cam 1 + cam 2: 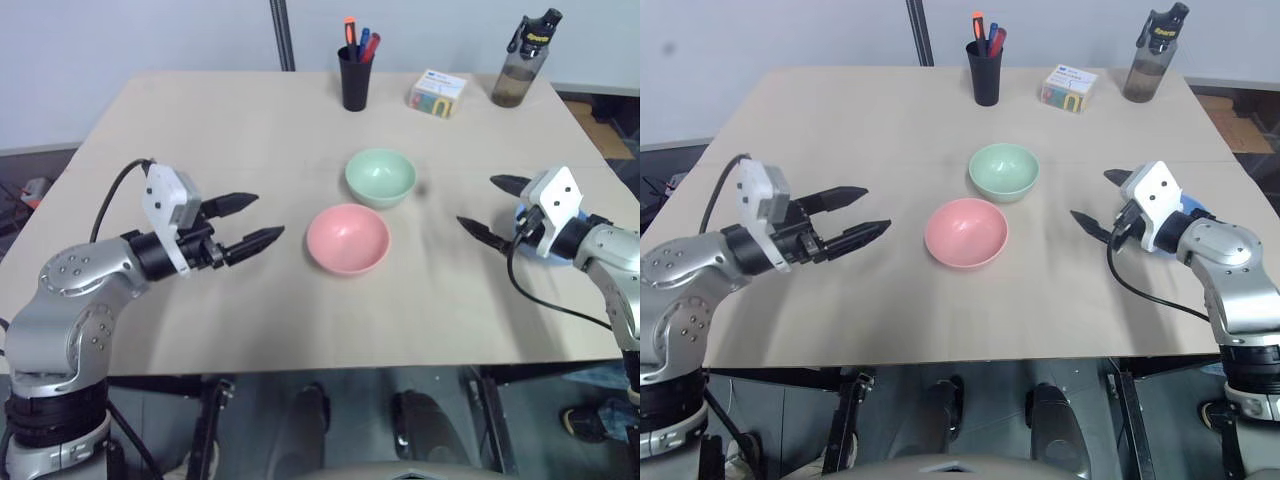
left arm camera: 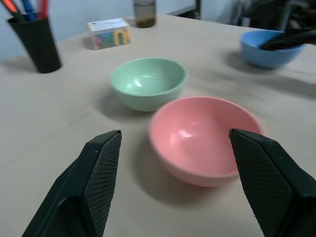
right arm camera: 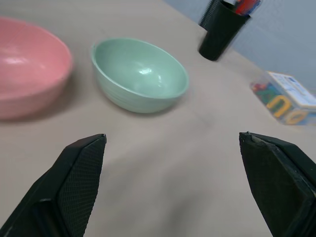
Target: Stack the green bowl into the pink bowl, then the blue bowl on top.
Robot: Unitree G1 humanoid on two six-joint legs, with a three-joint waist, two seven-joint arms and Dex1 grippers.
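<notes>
**Three bowls sitting apart, and both grippers are empty**

The green bowl (image 1: 380,177) is sitting on the table (image 1: 200,130), near the middle. The pink bowl (image 1: 347,238) is sitting just beside it, a little nearer to the robot. The two bowls are close, but they are not touching. Nothing is lying inside either one, so no stacking is done yet.

The blue bowl (image 2: 265,48) is sitting far over on the robot's right side, well apart from the other two. The right gripper (image 1: 494,207) is hovering right at it and is hiding most of it from the head camera.

The left gripper (image 1: 250,220) is hanging over the table on the left. Its fingers are spread apart and holding nothing. It is pointing across toward the pink bowl, which is the bowl nearest to it. The green bowl is lying a bit farther off, behind the pink one and to the right.

The right gripper's fingers are spread wide too, and they are empty. It is pointing toward the green bowl, with bare table in between.

I think the green bowl needs lifting first. Both grippers are looking about as near to it, but the right one is aiming straight at it with nothing in the way.
</notes>
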